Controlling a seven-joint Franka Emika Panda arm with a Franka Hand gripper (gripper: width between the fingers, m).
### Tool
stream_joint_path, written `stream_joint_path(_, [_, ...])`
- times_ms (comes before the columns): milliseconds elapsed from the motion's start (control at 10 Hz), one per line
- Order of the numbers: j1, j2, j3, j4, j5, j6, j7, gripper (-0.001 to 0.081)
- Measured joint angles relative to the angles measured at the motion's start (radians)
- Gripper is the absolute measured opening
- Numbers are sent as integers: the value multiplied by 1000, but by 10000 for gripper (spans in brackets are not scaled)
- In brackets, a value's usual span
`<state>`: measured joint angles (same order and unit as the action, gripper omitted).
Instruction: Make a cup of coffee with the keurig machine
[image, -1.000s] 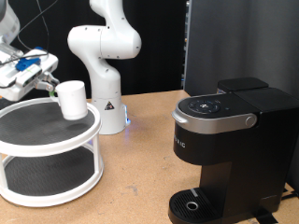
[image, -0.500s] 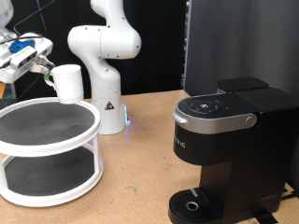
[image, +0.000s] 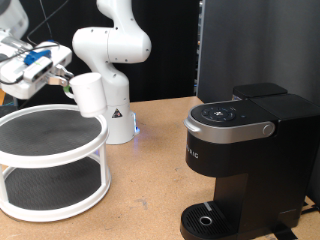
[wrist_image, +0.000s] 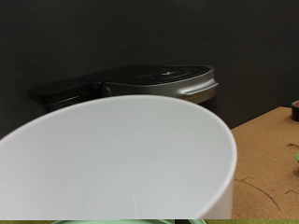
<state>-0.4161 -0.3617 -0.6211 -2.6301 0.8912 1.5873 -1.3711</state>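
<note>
I have lifted the plain white ceramic mug (image: 90, 94) off the round white two-tier shelf (image: 60, 150) and carried it in my gripper (image: 66, 82) toward the exterior view's right, tilted.

A white two-tier round shelf (image: 50, 165) (dark mesh trays) sits at nine o'clock on the wooden counter (image: 145, 190); a black panel (image: 250, 45) stands at one o'clock.

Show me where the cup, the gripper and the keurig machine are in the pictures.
cup (image: 88, 96), exterior view, on its white side wall.
gripper (image: 62, 82), exterior view, at the fingertips, next to the cup.
keurig machine (image: 232, 120), exterior view, on its silver-grey lid with buttons.
</note>
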Motion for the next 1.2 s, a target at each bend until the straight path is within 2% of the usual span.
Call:
stream_joint_path(300, [39,-27,112,-76,156,157,-3,70])
stream_joint_path(500, [70,-43,170,-103,237,237,-8,70])
stream_joint_path(800, [73,-38,176,-109,252,238,2,70])
stream_joint_path(1200, [119,-40,284,-136,387,362,1,70])
